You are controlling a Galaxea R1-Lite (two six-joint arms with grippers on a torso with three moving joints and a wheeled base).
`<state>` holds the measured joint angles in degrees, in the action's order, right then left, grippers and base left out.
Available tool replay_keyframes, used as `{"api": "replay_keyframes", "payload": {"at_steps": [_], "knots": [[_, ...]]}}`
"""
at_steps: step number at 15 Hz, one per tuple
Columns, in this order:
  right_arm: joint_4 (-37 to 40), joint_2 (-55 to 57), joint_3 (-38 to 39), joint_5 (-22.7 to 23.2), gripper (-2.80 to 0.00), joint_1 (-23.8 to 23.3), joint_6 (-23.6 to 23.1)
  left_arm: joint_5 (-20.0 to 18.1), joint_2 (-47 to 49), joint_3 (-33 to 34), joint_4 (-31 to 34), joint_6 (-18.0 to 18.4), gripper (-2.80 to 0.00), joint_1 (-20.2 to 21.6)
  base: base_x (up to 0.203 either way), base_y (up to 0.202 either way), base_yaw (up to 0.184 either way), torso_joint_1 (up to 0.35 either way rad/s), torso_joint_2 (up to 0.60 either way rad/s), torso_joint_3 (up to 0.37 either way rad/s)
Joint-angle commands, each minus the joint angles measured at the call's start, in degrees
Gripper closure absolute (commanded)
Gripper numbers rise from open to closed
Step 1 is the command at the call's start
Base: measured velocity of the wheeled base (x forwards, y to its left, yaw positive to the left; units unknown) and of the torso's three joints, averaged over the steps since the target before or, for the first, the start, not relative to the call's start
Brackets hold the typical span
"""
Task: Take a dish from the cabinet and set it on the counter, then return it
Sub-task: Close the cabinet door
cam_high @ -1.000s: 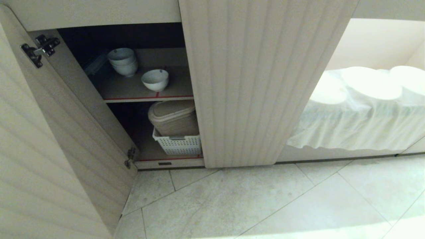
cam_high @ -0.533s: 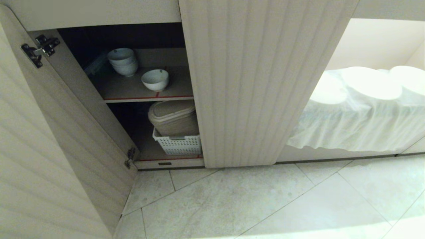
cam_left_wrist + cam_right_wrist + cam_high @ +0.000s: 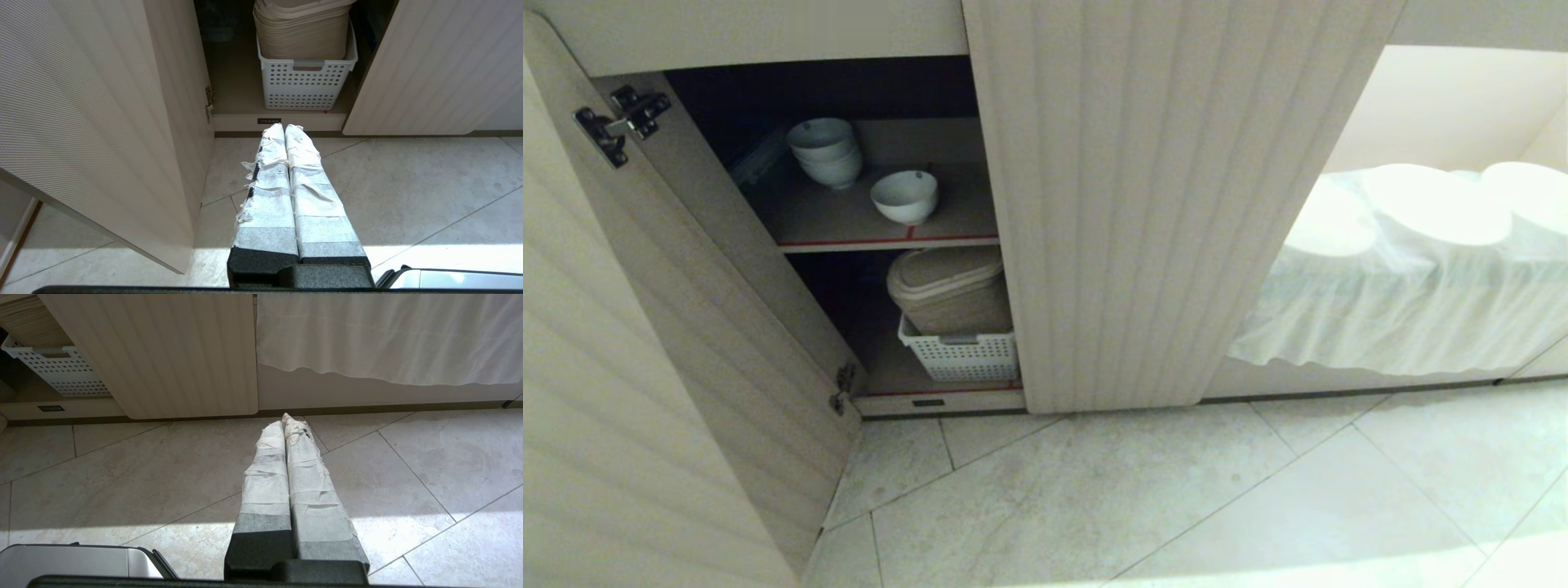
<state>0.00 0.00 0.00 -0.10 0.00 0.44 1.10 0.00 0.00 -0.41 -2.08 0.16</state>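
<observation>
The cabinet (image 3: pixel 1176 204) stands with its left door (image 3: pixel 645 367) swung wide and its right door closed. To its right lies a white cloth (image 3: pixel 1405 286) draped over a low surface. Pale floor tiles (image 3: pixel 1176 506) run in front. On the bottom shelf a perforated basket (image 3: pixel 960 355) holds a beige bin (image 3: pixel 947 290). On the upper shelf (image 3: pixel 849 220) the bowl (image 3: pixel 904 197) sits upright near the front edge, apart from a stack of bowls (image 3: pixel 827 152) behind it. The left gripper (image 3: pixel 285 128) and right gripper (image 3: pixel 288 418) hang low over the tiles, fingers clenched on nothing.
</observation>
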Motion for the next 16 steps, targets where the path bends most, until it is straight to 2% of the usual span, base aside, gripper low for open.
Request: {"api": "replay_keyframes", "payload": {"at_steps": [1, 16], "knots": [[0.0, 0.0, 0.0, 0.0, 0.0, 0.1, 0.0, 0.0, 0.0, 0.0, 0.0, 0.0, 0.0, 0.0, 0.0, 0.0, 0.0, 0.0, 0.0, 0.0], [0.0, 0.0, 0.0, 0.0, 0.0, 0.1, 0.0, 0.0, 0.0, 0.0, 0.0, 0.0, 0.0, 0.0, 0.0, 0.0, 0.0, 0.0, 0.0, 0.0]]}}
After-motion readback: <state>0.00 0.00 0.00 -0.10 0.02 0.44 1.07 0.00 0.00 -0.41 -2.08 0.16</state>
